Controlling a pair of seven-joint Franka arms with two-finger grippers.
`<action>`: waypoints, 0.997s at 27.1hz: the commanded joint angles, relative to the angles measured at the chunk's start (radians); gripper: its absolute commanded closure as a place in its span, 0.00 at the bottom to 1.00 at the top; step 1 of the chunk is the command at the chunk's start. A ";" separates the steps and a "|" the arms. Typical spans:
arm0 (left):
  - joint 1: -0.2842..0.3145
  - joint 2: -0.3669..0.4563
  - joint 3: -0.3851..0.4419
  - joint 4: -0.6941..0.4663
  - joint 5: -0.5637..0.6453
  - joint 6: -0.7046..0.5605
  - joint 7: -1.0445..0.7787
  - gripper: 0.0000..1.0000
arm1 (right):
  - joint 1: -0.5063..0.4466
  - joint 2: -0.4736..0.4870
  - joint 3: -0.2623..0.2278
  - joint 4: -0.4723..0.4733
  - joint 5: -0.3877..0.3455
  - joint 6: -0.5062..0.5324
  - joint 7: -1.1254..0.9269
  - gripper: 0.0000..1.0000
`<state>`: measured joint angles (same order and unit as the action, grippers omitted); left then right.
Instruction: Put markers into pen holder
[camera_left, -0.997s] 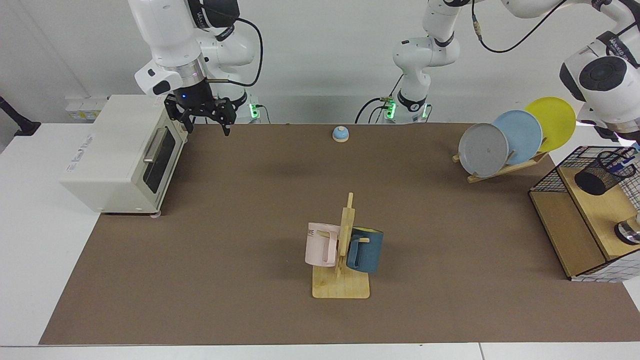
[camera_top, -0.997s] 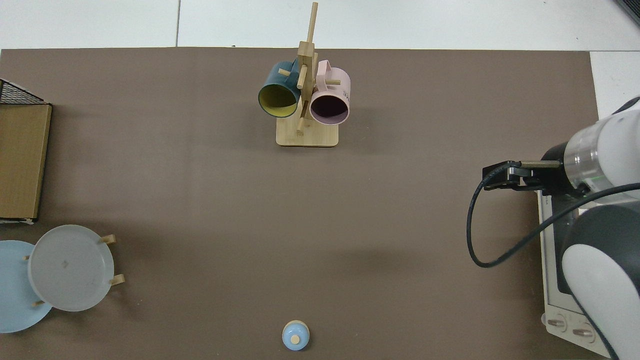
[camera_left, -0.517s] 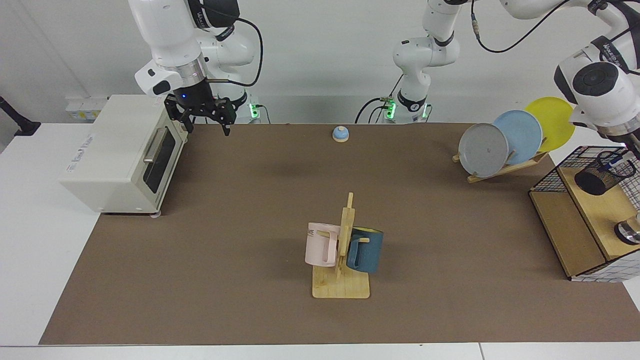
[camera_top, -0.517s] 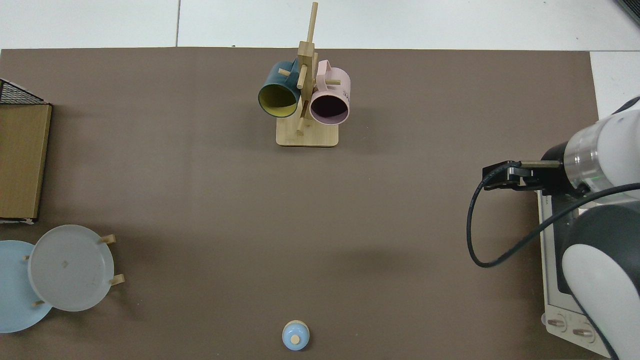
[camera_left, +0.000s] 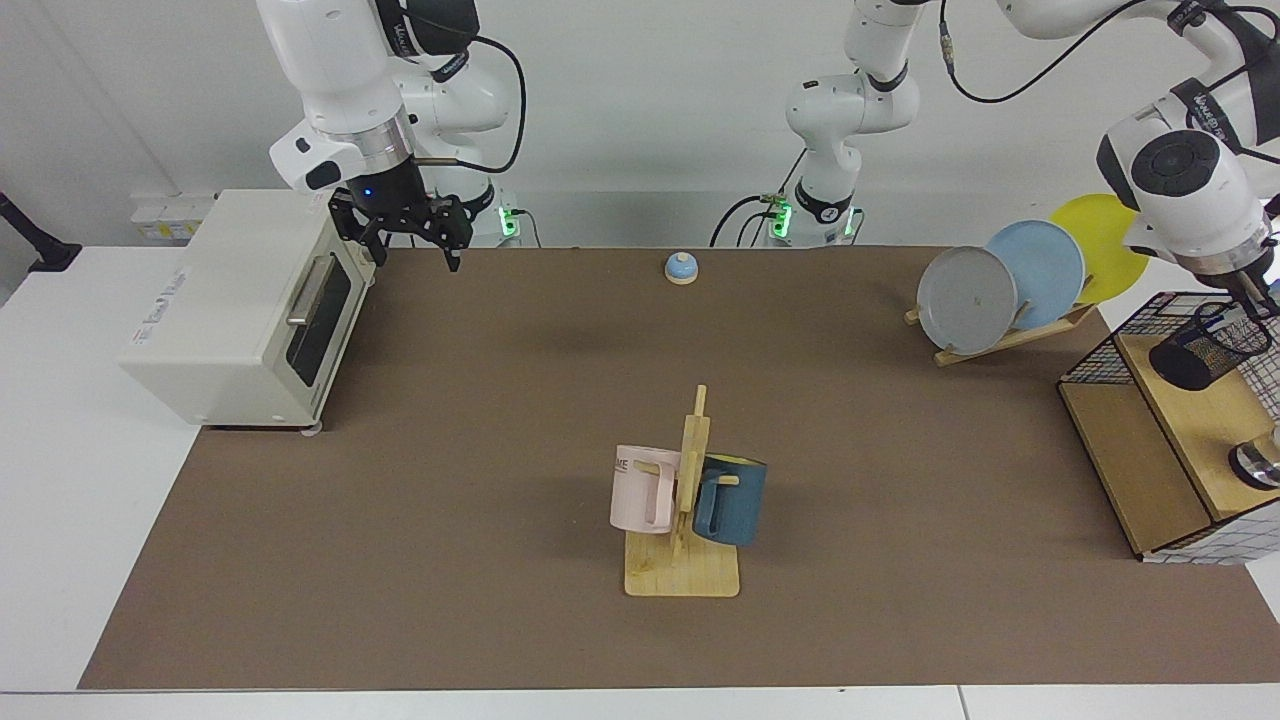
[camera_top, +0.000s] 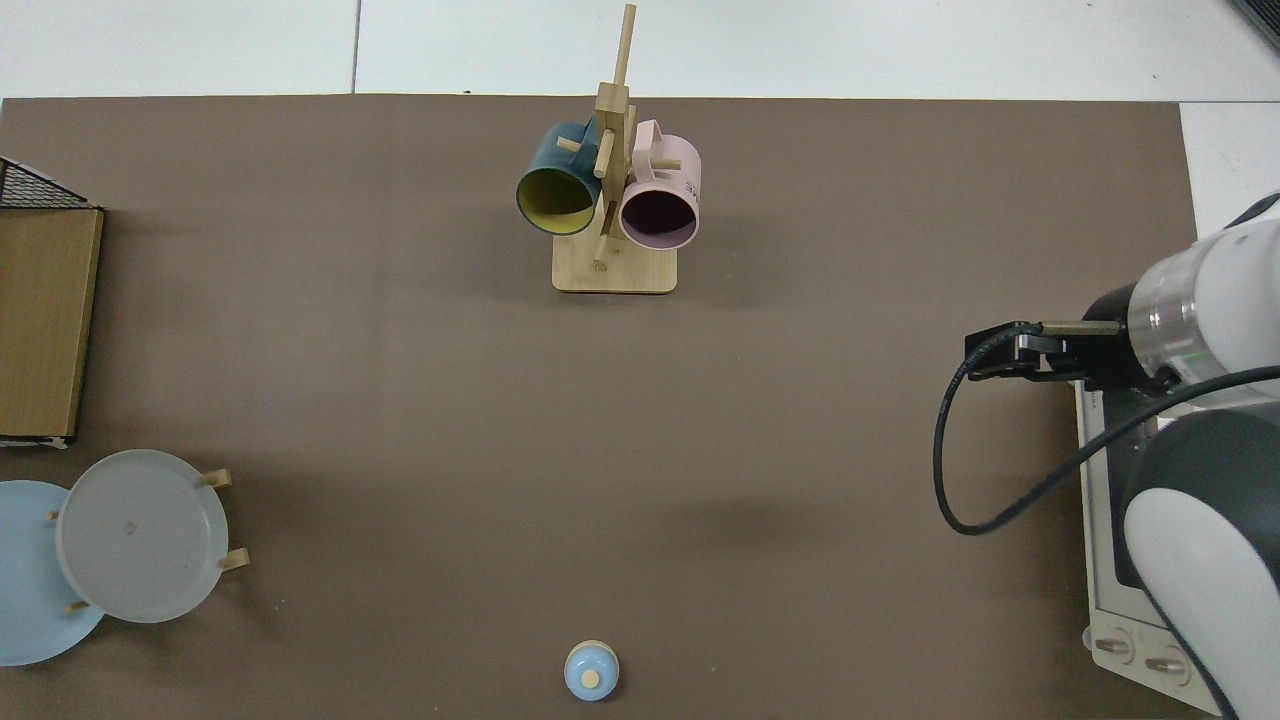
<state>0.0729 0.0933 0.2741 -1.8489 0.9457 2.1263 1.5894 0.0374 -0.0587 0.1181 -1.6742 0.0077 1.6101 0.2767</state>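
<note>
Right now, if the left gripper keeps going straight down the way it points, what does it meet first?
Most likely the pen holder: the left gripper hangs just above its open rim, where the marker pokes out. Depth is hard to judge from this view.

A robotics lab staged as a kitchen — two white robot arms (camera_left: 340, 70) bolted at the far edge of a table (camera_left: 450, 620) under bare white walls, cables trailing. Household props sit apart on a brown mat: toaster oven (camera_left: 240, 310) at left, mug tree (camera_left: 690, 500) centre, plate rack (camera_left: 1010, 335) upper right.
</note>
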 joint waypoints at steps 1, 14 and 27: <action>0.019 -0.038 -0.012 -0.046 -0.002 0.029 -0.009 1.00 | -0.019 -0.004 0.011 -0.010 0.005 0.019 -0.031 0.00; 0.021 -0.037 -0.009 -0.042 -0.036 0.027 -0.002 0.70 | -0.019 -0.004 0.011 -0.010 0.005 0.019 -0.031 0.00; 0.018 -0.035 -0.010 0.006 -0.038 0.012 0.001 0.36 | -0.019 -0.004 0.011 -0.010 0.005 0.019 -0.031 0.00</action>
<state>0.0746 0.0797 0.2751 -1.8537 0.9186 2.1275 1.5893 0.0374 -0.0587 0.1181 -1.6742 0.0077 1.6101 0.2767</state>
